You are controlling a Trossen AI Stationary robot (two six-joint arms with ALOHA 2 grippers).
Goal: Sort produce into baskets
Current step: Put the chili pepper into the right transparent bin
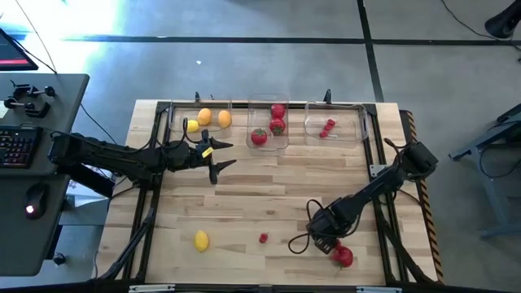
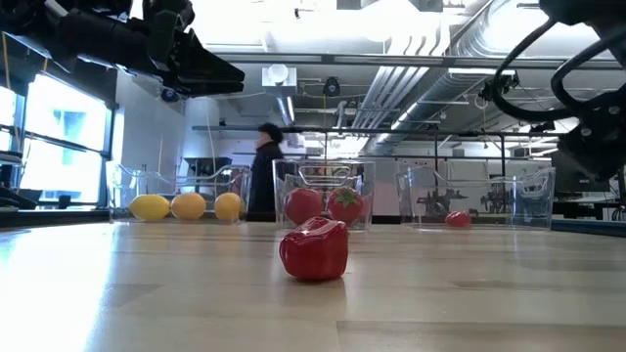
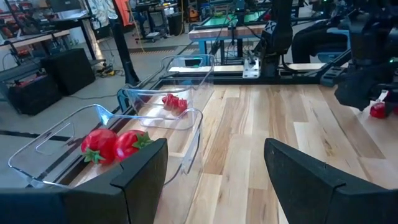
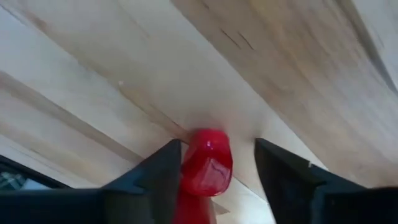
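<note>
Most fruit is already sorted into the three baskets [image 1: 269,122] at the upper middle, while a lemon [image 1: 201,240], a berry [image 1: 263,238] and a red fruit [image 1: 344,257] between the open right gripper [image 1: 331,247] are left on the desk [image 1: 269,195] at the bottom, the left gripper [image 1: 218,156] being open and empty.

Wooden table [image 1: 269,195]: three clear bins [image 1: 268,120], lemon [image 1: 201,240], berry [image 1: 263,238], red fruit [image 1: 343,256]

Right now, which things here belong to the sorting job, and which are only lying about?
For the job:
- three clear bins
- yellow fruits
- round red fruits
- small red berries
- right pincer, at a red fruit
- left pincer, open

Lying about:
- keyboard
- mouse
- side desk
</note>
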